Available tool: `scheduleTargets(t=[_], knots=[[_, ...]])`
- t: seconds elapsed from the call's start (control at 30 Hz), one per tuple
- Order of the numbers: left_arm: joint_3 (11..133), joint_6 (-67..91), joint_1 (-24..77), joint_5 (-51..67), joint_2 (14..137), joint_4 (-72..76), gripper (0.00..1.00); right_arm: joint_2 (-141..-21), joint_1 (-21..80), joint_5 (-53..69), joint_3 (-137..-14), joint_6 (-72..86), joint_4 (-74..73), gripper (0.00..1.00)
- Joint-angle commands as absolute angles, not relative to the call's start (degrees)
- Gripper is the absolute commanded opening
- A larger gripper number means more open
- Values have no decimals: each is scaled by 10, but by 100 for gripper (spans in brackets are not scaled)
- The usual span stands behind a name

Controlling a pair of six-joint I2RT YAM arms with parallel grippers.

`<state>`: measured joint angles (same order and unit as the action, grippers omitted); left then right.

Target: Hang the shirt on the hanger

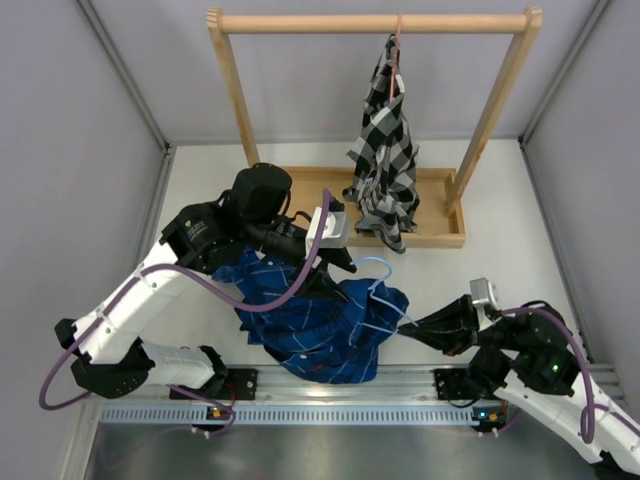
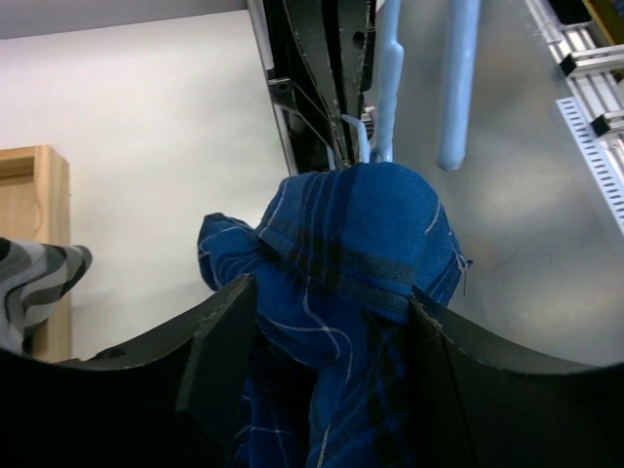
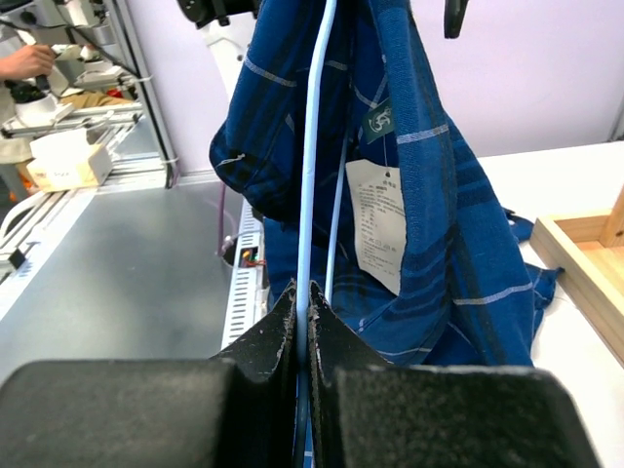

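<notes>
Fabric is bunching up at 6 o'clock on the surface (image 1: 520, 200) in the top view, where the shirt (image 1: 320, 325) is sitting in a dark blue heap just ahead of the arm bases. The left hand (image 1: 335, 258) is hanging over the heap's 12 o'clock edge, and its fingers (image 2: 229, 361) are closing on a raised fold of the cloth from both sides. At 3 o'clock the right hand (image 1: 425, 328) is squeezing tight on the thin wire of the hanger (image 1: 385, 290), and that pale blue wire is running up against the lifted cloth beside a white paper label (image 3: 380, 219). At 12 o'clock the wooden rack (image 1: 370, 22) is carrying a black-and-white checked shirt (image 1: 385, 165) on a pinkish-red hanger (image 1: 397, 40).
</notes>
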<state>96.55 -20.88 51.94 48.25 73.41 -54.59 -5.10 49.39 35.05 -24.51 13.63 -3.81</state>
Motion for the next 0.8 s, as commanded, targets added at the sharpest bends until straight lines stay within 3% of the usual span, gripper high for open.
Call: scheduleTargets(t=[0.0,0.1,0.27,0.53,0.63,0.67,0.77], knots=[[960,-200,517,536,735,-551,59,-66,497,388,-279,128,32,0],[945,-196,517,543,735,-554,41,-76,497,393,-284,128,36,0],[937,-189,517,545,733,-555,0,-86,497,386,-294,125,31,0],[935,-210,517,520,704,-557,0,-110,497,361,-320,99,32,1],[937,-221,517,512,694,-557,0,-122,497,346,-323,102,34,34],[935,-222,517,505,692,-557,0,-124,497,336,-323,105,33,66],[933,-215,517,463,686,-556,0,-122,497,293,-322,112,17,99]])
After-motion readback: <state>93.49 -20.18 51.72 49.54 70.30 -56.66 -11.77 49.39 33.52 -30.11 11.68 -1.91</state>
